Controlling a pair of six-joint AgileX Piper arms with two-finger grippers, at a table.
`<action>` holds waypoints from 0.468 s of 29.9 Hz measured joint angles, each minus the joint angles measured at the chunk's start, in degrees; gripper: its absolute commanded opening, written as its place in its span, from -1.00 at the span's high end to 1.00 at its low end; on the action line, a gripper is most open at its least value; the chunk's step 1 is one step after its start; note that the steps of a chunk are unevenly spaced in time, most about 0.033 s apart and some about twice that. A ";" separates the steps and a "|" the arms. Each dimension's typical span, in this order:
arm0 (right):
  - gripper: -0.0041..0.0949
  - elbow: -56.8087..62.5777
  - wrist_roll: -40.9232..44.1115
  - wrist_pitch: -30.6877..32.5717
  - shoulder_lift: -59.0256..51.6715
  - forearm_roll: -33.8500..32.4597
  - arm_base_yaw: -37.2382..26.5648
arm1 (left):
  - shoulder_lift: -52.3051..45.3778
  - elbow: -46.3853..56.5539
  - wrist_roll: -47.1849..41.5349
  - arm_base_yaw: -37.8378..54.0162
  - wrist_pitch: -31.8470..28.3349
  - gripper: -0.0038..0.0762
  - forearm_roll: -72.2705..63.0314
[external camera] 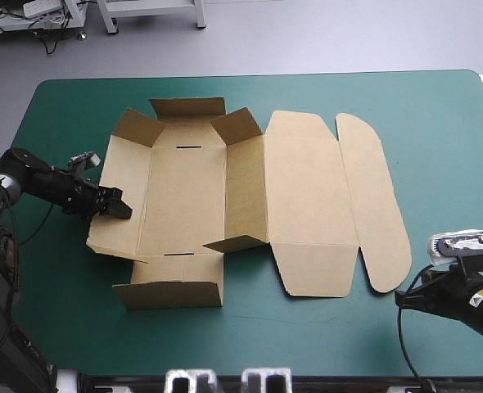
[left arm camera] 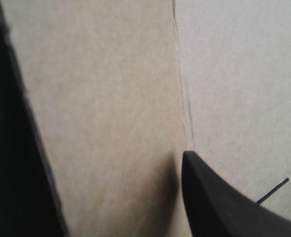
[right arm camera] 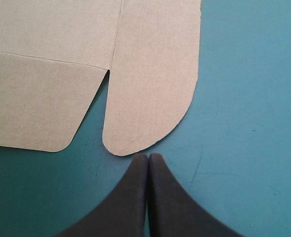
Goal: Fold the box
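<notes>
The box (external camera: 184, 196) lies near the middle of the bench (external camera: 438, 123), half made: the tray end has its far end flap (external camera: 188, 108) and corner tabs tipped up, as is the near end flap (external camera: 172, 282), while the lid panel with its rounded flap (external camera: 372, 205) lies flat on the teal-green cover. The left tool (external camera: 119, 206) sits right at the box's left wall (external camera: 123, 196), its black fingers set apart with brown board filling the space between and ahead of them, so it looks open and not pinching anything. The right tool (right arm camera: 148, 158) is off the box, just beyond the tip of the rounded flap, fingers pressed together into one point and holding nothing. The risks: if the left tool pushes that wall inward without a firm hold, the whole light sheet could skate across the cover instead of creasing, since nothing pins the lid end. The raised tabs look loose and could spring back flat, or get trapped under the wall as it comes over. The tray part of the box has nothing in it, only bare board with a slot near each end
</notes>
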 measured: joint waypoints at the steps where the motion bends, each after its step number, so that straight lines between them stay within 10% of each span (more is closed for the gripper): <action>1: 0.96 0.00 0.00 0.00 0.00 0.00 0.00 | 0.12 0.20 0.00 -0.41 0.00 0.64 -0.26; 3: 0.96 0.00 0.00 0.00 0.00 -0.02 0.00 | 0.25 0.53 0.12 -1.04 0.25 0.93 -1.26; 14: 0.96 0.00 0.00 0.00 0.00 -0.07 0.00 | -1.31 -0.16 9.44 -7.30 1.26 0.93 -3.73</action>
